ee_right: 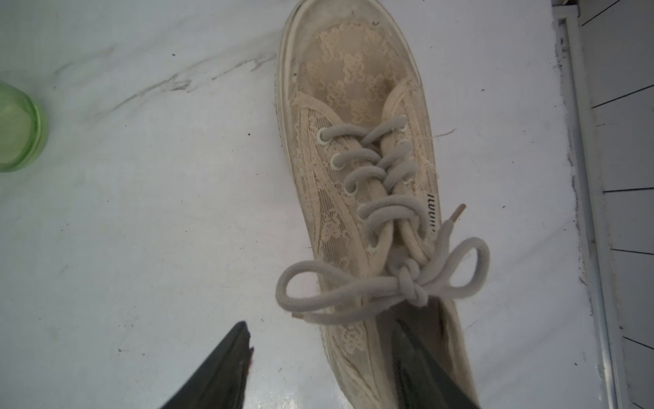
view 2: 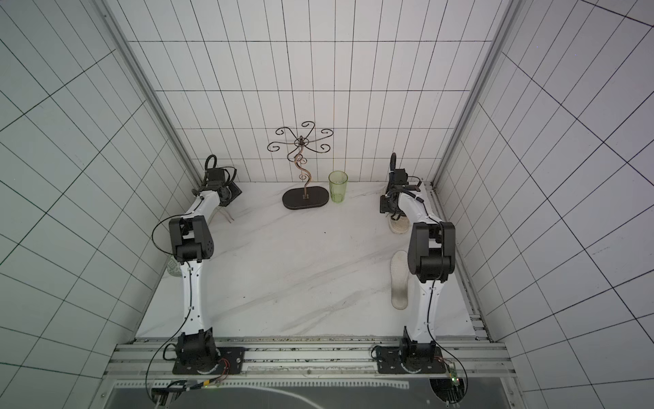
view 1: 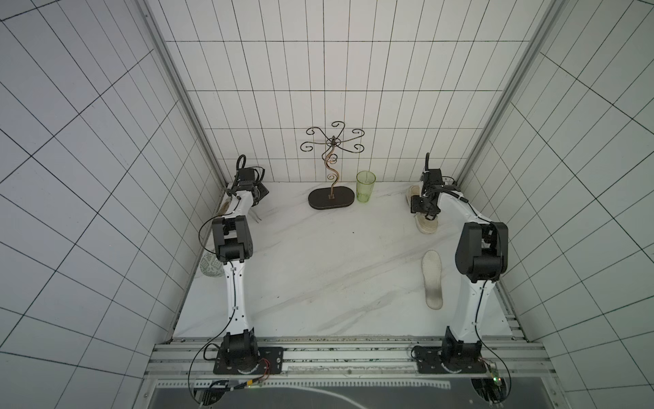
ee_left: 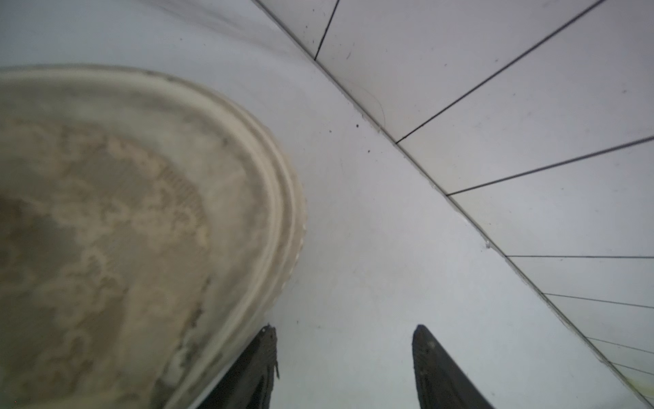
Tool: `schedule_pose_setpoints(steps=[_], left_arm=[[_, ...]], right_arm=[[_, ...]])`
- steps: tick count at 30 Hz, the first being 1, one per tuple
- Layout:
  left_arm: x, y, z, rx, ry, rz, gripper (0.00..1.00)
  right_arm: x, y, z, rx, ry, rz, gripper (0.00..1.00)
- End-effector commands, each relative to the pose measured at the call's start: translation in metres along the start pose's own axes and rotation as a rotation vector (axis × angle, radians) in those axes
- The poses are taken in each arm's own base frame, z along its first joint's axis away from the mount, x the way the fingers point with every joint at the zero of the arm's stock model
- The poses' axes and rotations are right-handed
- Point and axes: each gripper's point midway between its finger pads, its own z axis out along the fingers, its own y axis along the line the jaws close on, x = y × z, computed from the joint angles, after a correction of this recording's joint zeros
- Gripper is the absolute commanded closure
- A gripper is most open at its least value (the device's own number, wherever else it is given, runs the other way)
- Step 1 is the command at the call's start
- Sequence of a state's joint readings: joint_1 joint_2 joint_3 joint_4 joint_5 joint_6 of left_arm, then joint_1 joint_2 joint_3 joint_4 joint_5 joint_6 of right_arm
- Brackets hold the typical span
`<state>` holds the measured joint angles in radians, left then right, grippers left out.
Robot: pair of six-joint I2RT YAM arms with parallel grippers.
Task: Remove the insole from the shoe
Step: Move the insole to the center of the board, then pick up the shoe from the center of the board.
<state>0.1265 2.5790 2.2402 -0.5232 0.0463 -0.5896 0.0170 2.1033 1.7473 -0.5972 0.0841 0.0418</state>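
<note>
Right wrist view alone shows the right gripper (ee_right: 320, 324) open astride the side wall of the laced shoe (ee_right: 354, 159), one finger inside its opening. The left gripper (ee_left: 345, 327) stands open and empty beside a second shoe (ee_left: 141, 212). In both top views the insole (view 1: 432, 279) lies flat on the table beside the right arm, apart from the laced shoe, its long axis running toward the back wall.

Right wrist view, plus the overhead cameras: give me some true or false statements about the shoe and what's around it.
1. The shoe has its laces tied in a bow. True.
2. The green cup lies tipped on its side. False: it stands upright beside the base of the metal stand.
3. An insole lies flat on the table, outside the shoe. True.
4. The right gripper has both jaws outside the shoe. False: one jaw is in the shoe's opening, the other outside its side wall.
</note>
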Motion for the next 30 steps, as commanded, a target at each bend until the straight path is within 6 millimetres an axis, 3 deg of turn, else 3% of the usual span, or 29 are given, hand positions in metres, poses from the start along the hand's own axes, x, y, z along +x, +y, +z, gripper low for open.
schedule_pose_setpoints(steps=[1, 6, 11, 15, 18, 23, 26, 30], left_arm=[[-0.026, -0.045, -0.057, 0.094, -0.087, 0.072, 0.39], [-0.018, -0.075, -0.113, 0.171, -0.131, 0.103, 0.39], [0.005, -0.102, -0.165, 0.233, -0.156, 0.177, 0.39], [0.022, -0.115, -0.198, 0.255, -0.172, 0.244, 0.39], [0.029, -0.122, -0.224, 0.284, -0.186, 0.269, 0.39], [0.046, -0.126, -0.267, 0.316, -0.210, 0.302, 0.39], [0.064, -0.123, -0.288, 0.332, -0.207, 0.312, 0.39], [0.091, -0.109, -0.309, 0.353, -0.185, 0.302, 0.38]], right_arm=[[-0.024, -0.012, -0.010, 0.042, -0.027, -0.041, 0.43], [0.000, -0.009, 0.014, 0.034, 0.052, -0.072, 0.62], [0.024, -0.007, 0.034, 0.012, 0.117, -0.115, 0.98], [0.024, -0.007, 0.027, -0.022, 0.100, -0.128, 1.00], [0.009, -0.003, 0.003, -0.056, 0.027, -0.129, 1.00], [-0.006, 0.012, -0.061, -0.130, -0.086, -0.160, 1.00], [0.003, 0.029, -0.097, -0.167, -0.129, -0.203, 1.00], [0.039, 0.072, -0.136, -0.267, -0.151, -0.310, 1.00]])
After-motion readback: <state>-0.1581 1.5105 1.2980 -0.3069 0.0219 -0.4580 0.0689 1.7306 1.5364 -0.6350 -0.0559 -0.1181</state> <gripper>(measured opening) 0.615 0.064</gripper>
